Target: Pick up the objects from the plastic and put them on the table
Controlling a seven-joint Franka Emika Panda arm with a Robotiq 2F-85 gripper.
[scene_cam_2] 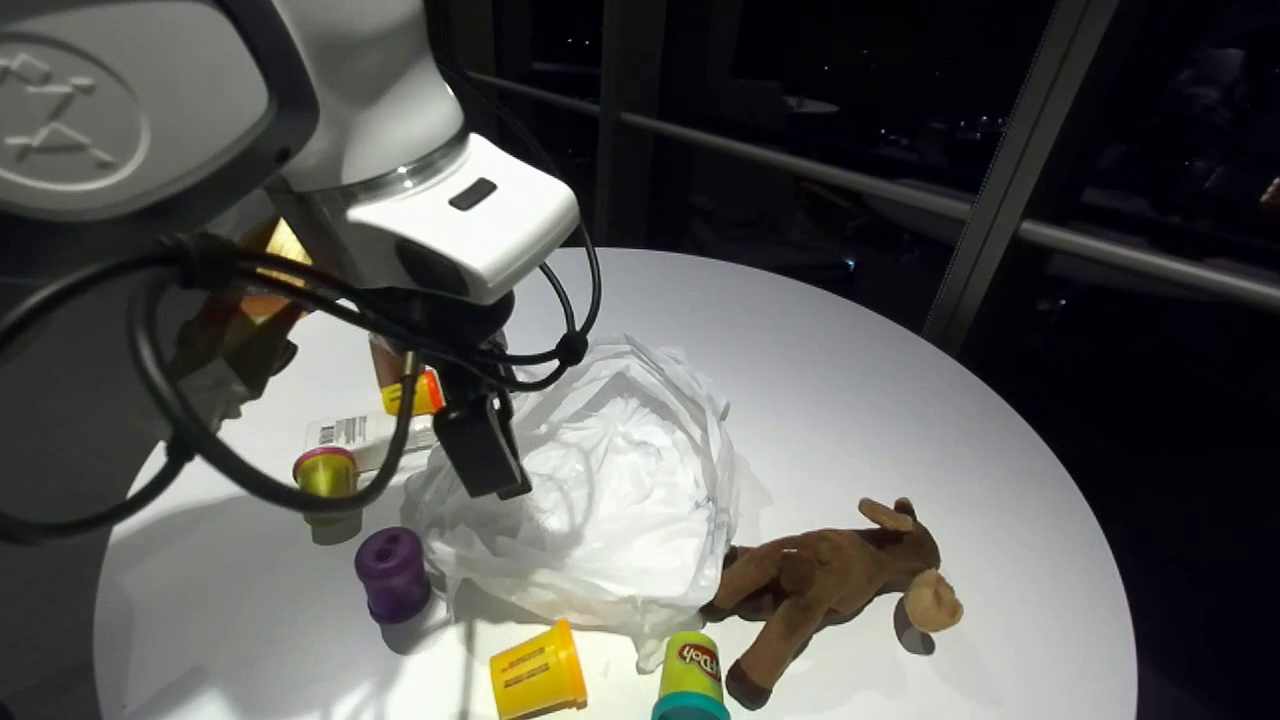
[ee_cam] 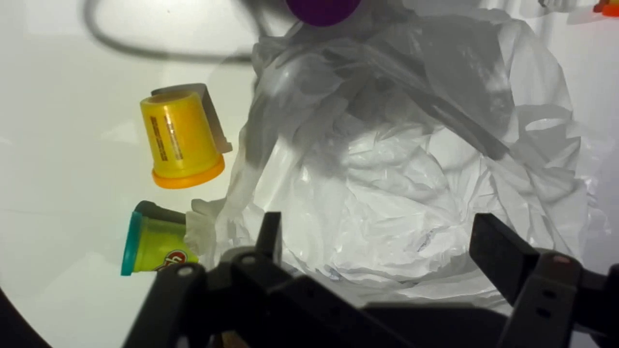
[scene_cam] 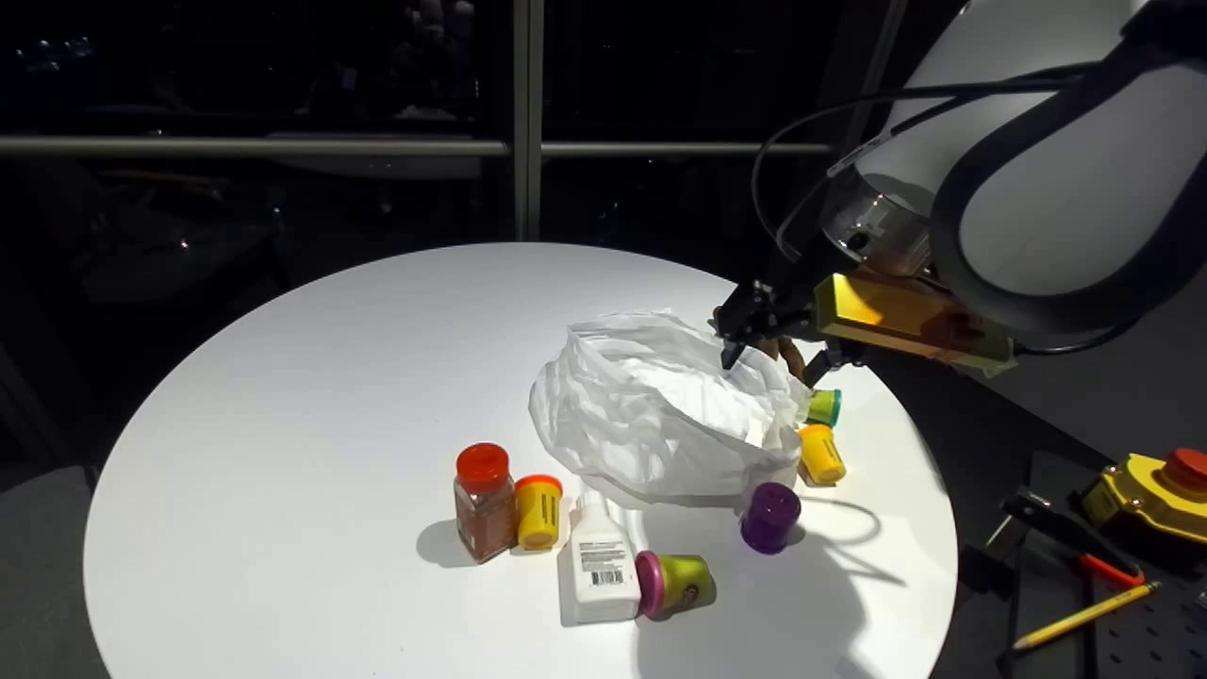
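Fingers (ee_cam: pixel 504 258) wide, I should rise from the empty-looking, crumpled white plastic bag (scene_cam: pixel 651 415) before nearing the round counter's (scene_cam: pixel 311 424) edge.

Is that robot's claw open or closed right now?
Open. In the wrist view, the gripper has its two black fingers wide apart, with the white plastic bag showing through the gap between them.

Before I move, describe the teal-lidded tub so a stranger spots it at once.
On the round white table, find the white plastic bag. At its edge, a green tub lies on its side between the brown stuffed toy and a yellow tub. Its teal lid sets it apart: that yellow tub has an orange one, the other green tub a pink one.
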